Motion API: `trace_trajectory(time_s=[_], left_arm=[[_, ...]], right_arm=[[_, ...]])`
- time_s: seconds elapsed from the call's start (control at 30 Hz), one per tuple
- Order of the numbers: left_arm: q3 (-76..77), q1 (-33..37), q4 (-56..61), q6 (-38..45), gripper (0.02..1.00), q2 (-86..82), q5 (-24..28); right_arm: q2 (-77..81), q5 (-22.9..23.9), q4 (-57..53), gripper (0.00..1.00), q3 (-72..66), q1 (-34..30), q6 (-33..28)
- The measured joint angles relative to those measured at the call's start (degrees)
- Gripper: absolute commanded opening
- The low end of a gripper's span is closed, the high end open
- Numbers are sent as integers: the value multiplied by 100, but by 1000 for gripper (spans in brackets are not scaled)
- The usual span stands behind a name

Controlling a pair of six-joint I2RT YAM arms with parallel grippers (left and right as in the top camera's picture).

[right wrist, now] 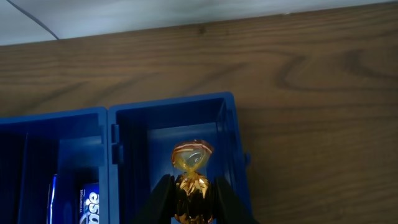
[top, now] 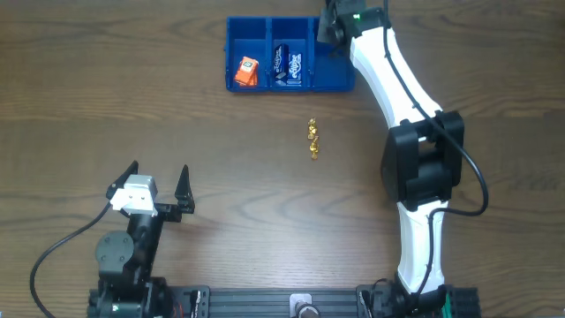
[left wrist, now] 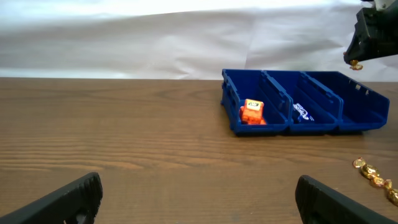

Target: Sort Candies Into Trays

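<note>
The right tool [right wrist: 194, 198] grips one gold candy [right wrist: 192, 157] over the end compartment of the blue tray [top: 291, 87], which has three. Two orange candies lie in the far compartment and blue-wrapped candy [top: 290, 66] in the middle. Two gold candies [top: 312, 139] sit on the desk [top: 177, 106], and the left tool [top: 157, 174] is released.

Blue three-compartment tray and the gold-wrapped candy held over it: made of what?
The blue three-compartment tray: probably moulded plastic, semi-gloss; uniform colour, thin straight walls, soft sheen. The gold-wrapped candy: wrapper looks like metallic foil or foil-like film, glossy; crinkled, twisted end, bright glints.
</note>
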Motion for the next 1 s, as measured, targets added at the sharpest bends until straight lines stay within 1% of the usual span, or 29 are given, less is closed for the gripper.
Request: trace_trajectory(time_s=[0.07,0.1,0.17,0.2,0.23,0.27,0.3,0.53,0.67,0.8,0.83,1.0], left_arm=[[0,0,0,0,996,0,0],[0,0,0,0,996,0,0],[0,0,0,0,998,0,0],[0,0,0,0,996,0,0],[0,0,0,0,998,0,0],[0,0,0,0,996,0,0],[0,0,0,0,998,0,0],[0,0,0,2,998,0,0],[0,0,0,0,998,0,0],[0,0,0,2,998,0,0],[0,0,-2,0,998,0,2],[0,0,0,0,998,0,0]], right_arm=[[0,0,44,93,0,0,0],[0,0,68,121,0,2,0],[0,0,72,246,0,2,0],[0,0,74,426,0,2,0],[0,0,101,535,0,2,7],[0,4,105,733,0,2,15],[0,4,98,1000,0,2,-28],[0,0,85,1000,0,13,-170],[0,-2,-267,1000,4,24,-188],[-63,-79,-962,1000,11,35,-122],[-129,-151,-1287,1000,11,42,-94],[-973,-826,-3027,1000,13,175,9]])
